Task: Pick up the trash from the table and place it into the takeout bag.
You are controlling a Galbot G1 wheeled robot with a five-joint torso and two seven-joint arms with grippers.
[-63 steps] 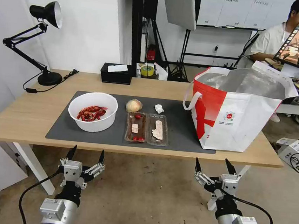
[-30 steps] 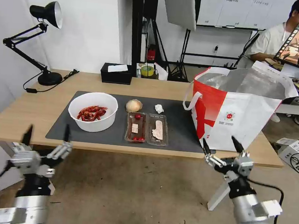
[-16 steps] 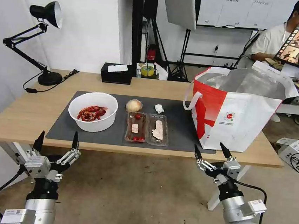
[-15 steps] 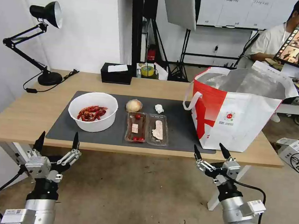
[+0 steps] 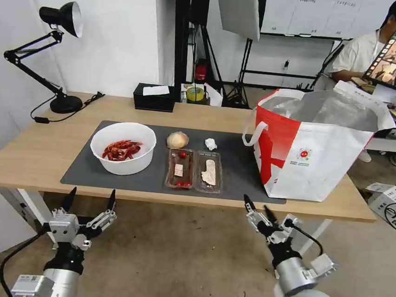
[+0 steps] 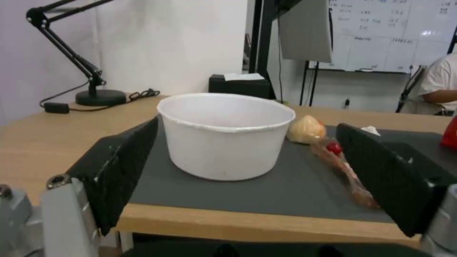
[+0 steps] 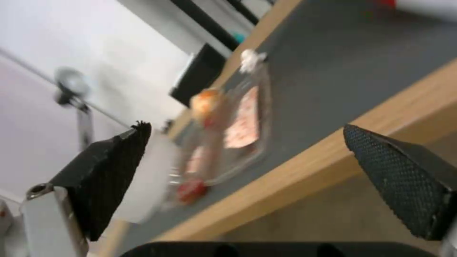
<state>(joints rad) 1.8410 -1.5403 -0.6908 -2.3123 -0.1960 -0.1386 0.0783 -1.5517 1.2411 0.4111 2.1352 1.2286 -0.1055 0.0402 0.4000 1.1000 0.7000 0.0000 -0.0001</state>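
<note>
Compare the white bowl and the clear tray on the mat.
The bowl is round, deep and opaque white; the tray is flat, rectangular, clear and split in two. The bowl holds red scraps; the tray holds scattered food bits. Both rest on the grey mat, untouched.

A white round bowl of red scraps [image 5: 122, 153] is sitting upright on the dark grey mat. A pale peach-coloured ball [image 5: 177, 140], a small crumpled white tissue [image 5: 211, 144] and a clear plastic two-part tray [image 5: 195, 170] are lying between it and the big red-and-white takeout bag [image 5: 316, 155], which is standing open.
</note>
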